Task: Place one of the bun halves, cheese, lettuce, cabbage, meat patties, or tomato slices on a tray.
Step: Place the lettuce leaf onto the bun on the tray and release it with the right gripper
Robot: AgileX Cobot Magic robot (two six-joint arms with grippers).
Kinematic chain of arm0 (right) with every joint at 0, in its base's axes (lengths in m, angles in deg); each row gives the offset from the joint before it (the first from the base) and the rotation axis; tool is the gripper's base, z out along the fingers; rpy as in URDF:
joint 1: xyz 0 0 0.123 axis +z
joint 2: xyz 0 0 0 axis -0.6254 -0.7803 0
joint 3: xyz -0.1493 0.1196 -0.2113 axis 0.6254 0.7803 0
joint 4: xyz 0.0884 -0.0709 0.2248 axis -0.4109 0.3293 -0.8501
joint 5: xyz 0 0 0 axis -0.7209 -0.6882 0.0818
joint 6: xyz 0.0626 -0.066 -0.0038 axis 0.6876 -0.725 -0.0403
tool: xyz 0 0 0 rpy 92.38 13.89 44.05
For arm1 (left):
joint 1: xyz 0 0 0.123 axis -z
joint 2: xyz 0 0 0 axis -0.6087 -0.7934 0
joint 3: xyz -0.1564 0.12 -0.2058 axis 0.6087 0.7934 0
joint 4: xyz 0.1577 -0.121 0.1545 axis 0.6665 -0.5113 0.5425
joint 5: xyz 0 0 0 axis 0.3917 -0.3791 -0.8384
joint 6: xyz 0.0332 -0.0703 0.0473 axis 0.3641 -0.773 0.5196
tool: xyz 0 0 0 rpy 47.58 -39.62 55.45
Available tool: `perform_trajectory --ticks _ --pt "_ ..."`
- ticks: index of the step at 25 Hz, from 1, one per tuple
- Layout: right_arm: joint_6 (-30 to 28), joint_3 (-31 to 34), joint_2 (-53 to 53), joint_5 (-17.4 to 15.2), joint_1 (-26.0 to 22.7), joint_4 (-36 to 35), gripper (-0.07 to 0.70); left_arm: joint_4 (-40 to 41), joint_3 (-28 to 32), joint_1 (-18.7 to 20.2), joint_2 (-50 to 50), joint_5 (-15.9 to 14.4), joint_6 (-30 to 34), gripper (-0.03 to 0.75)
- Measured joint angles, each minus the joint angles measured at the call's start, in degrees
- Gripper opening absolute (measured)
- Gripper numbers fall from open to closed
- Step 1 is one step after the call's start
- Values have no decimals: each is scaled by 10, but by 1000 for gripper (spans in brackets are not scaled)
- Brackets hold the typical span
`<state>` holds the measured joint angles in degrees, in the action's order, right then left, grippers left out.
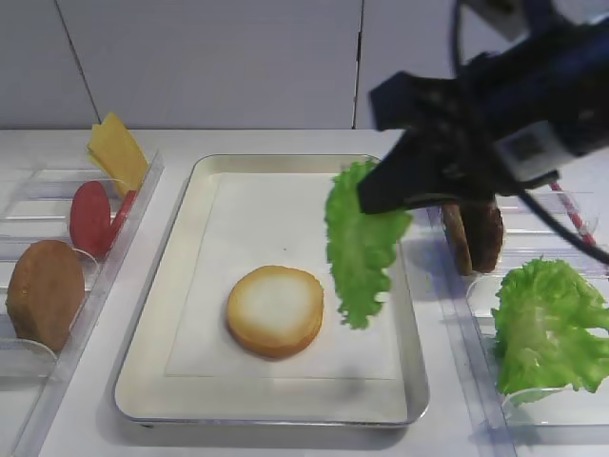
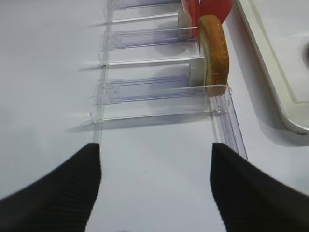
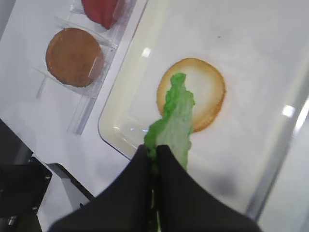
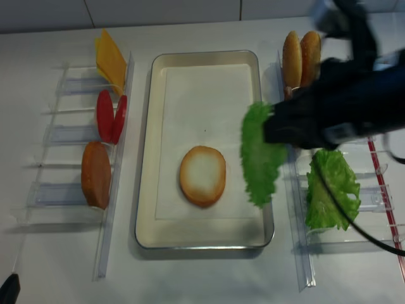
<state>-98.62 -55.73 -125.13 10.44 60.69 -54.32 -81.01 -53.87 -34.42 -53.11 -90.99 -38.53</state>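
My right gripper (image 1: pixel 369 198) is shut on the top edge of a bright green frilly lettuce leaf (image 1: pixel 362 249). The leaf hangs down over the right part of the silver tray (image 1: pixel 285 160). In the right wrist view the black fingers (image 3: pixel 140 164) pinch the lettuce (image 3: pixel 176 116), whose tip overlaps a bun half (image 3: pixel 207 92) below. That bun half (image 1: pixel 275 310) lies cut face up on the tray's white liner, left of the leaf. My left gripper (image 2: pixel 155 147) stands open over bare table, in front of the clear rack (image 2: pixel 159 87).
The left rack holds yellow cheese (image 1: pixel 116 152), red tomato slices (image 1: pixel 90 217) and a bun half (image 1: pixel 43 290) on edge. On the right stand dark meat patties (image 1: pixel 476 233), a heap of green leaves (image 1: pixel 547 328) and more bun halves (image 4: pixel 300 57).
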Motion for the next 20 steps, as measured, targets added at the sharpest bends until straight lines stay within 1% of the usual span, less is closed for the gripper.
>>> perform_trajectory --ticks 1,3,5,8,11,15,18,20 --pt "1 -10 -24 19 26 -1 49 0 0 0 0 0 0 471" --pt "3 -39 -68 46 61 -2 49 0 0 0 0 0 0 471" --pt "4 -68 -112 58 82 -4 49 0 0 0 0 0 0 471" --pt "5 -111 -181 66 110 -4 49 0 0 0 0 0 0 471" --pt "5 -147 -233 67 136 -4 49 0 0 0 0 0 0 471" --pt "5 -161 -266 67 158 -20 49 0 0 0 0 0 0 471" --pt "3 -161 -280 80 162 -23 49 -1 0 0 0 0 0 471" --pt "5 -162 -292 89 162 -12 49 -1 0 0 0 0 0 471"
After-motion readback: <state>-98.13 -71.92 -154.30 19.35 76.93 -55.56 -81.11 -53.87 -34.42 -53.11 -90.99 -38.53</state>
